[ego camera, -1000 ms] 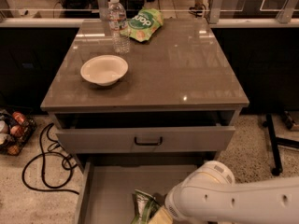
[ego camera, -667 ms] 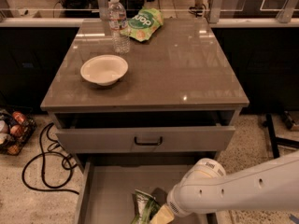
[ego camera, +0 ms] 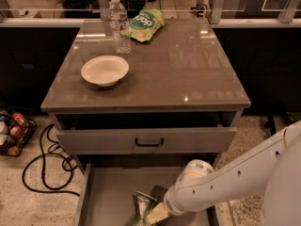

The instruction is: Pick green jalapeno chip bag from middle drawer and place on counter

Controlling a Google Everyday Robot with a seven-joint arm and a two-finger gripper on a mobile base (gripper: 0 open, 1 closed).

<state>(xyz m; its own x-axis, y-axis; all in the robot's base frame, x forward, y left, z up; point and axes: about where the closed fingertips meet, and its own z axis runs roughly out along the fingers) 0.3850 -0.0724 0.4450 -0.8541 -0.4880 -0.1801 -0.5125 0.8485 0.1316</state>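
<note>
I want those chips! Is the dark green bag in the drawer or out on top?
In the drawer. The bag lies on its floor, with the gripper beside it.

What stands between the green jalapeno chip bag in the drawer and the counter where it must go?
The gripper is at the green jalapeno chip bag in the middle drawer. Between bag and counter juts the partly open upper drawer; the bag lies forward of its front.
</note>
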